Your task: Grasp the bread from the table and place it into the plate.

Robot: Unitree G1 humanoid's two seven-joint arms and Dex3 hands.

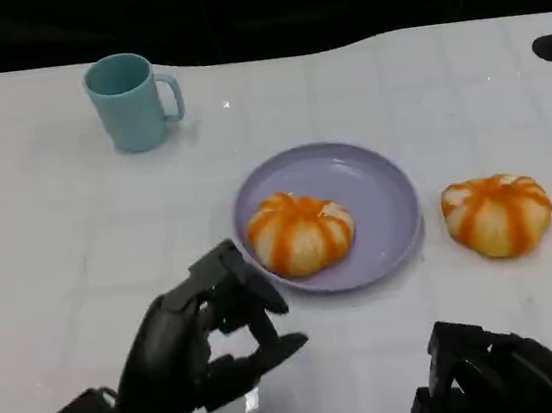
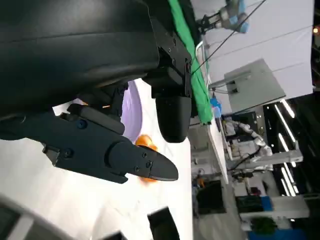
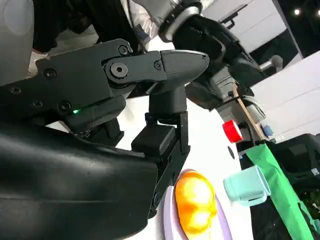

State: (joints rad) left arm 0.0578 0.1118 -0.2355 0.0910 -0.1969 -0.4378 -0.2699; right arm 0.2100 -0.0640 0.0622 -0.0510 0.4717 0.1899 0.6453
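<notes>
Bread (image 1: 299,232) on plate (image 1: 380,189) just ahead of left hand (image 1: 207,341), fingers only slightly apart, empty, second bread (image 1: 497,215) on surface (image 1: 50,254) beyond right hand (image 1: 503,375), its grip unclear, cup (image 1: 130,101) far ahead

One orange-striped bread (image 1: 300,232) on the lilac plate (image 1: 378,179), a second bread (image 1: 498,214) just beside it.

Bright, even overhead light, faint soft shadows, slight blur in wrist views
</notes>
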